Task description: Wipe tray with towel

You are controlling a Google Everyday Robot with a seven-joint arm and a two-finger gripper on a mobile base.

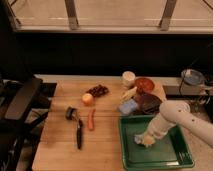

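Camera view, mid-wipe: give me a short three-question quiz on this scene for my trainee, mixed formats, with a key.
1. True or false: the gripper is down inside the green tray, shut on the towel.
2. Multiple choice: which thing lies just left of the carrot on the wooden table? A) the light-blue block B) the black-handled tool C) the maroon dish
3. Fill in: the round orange fruit sits beside a cluster of dark ____.

Key:
1. True
2. B, the black-handled tool
3. grapes
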